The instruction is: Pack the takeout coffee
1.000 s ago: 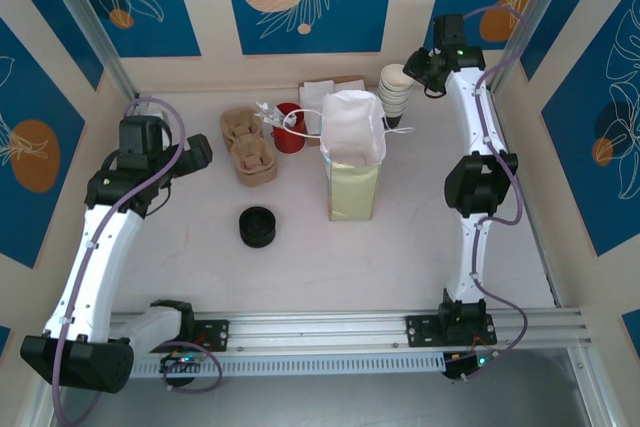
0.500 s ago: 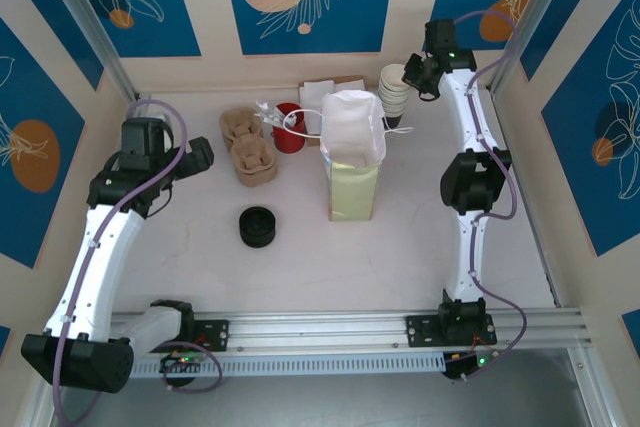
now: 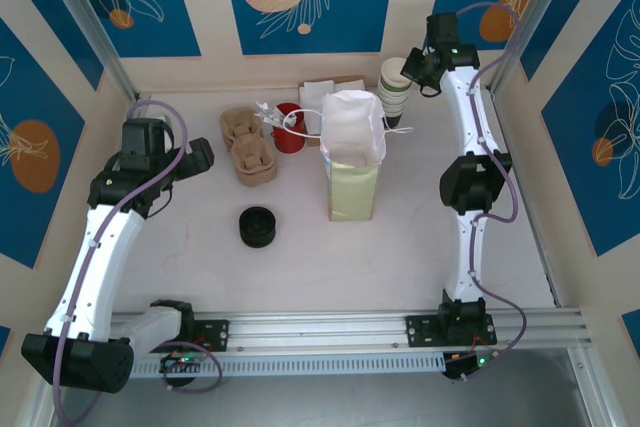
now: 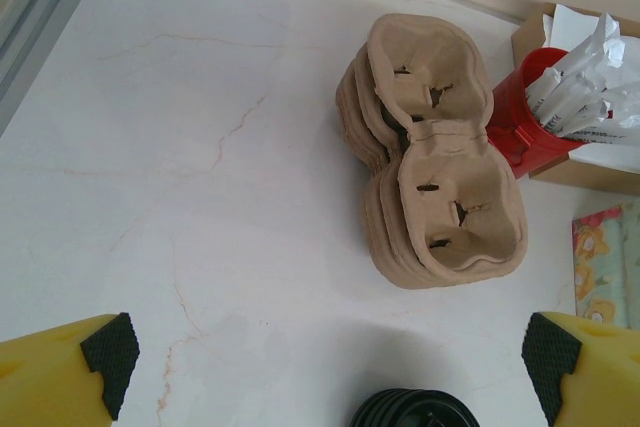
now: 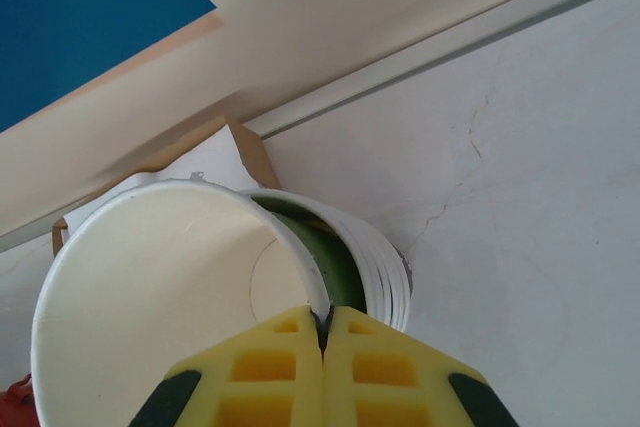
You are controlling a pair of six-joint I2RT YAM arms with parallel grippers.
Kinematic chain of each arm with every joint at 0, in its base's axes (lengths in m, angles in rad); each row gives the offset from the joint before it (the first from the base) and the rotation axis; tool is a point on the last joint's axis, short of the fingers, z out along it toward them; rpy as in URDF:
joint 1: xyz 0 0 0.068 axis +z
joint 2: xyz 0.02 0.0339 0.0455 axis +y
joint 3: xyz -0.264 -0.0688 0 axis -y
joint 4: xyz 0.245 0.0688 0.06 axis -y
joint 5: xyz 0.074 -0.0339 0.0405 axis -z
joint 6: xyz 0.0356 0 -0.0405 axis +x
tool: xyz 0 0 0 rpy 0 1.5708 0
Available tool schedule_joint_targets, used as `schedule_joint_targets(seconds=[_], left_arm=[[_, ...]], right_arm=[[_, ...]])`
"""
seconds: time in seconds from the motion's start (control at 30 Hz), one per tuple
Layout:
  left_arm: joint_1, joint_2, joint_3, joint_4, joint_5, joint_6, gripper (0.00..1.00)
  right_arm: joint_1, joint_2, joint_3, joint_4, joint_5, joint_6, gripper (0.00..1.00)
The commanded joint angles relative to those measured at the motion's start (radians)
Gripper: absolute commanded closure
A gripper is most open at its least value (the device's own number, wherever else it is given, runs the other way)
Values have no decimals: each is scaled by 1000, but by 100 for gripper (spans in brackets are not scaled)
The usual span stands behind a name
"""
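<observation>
Right wrist view: the right gripper (image 5: 322, 325) is seen clamped shut on the rim of the top paper cup (image 5: 170, 277), its green outer wall exposed above the nested cup stack (image 5: 388, 277). Top external view places that stack back right, near one open paper bag (image 3: 352, 162). One black lid stack (image 3: 258, 227), one pulp carrier stack (image 4: 440, 157) and one red holder (image 4: 515, 122) of white packets are counted. The left gripper (image 4: 325, 352) is held wide open, empty.
</observation>
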Motion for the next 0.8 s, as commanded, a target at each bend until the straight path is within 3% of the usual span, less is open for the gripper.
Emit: schedule_joint_targets(seconds=[0.0,0.47,0.67,0.77], left_arm=[[-3,-4,26,-9,12,-3,0],[-2,8,89,-26,72,18,0],[-10,3,92,-25,112,20,0],[-19,-6,82,-19,133,19,0]], right_arm=[[6,-51,58,-44,-6,-21,100],[-25,-320,54,-120,-27,-40,100],[-67,-508,-107,-197,-14,-27,100],[-93,-656,-300,-198,10,-12,100]])
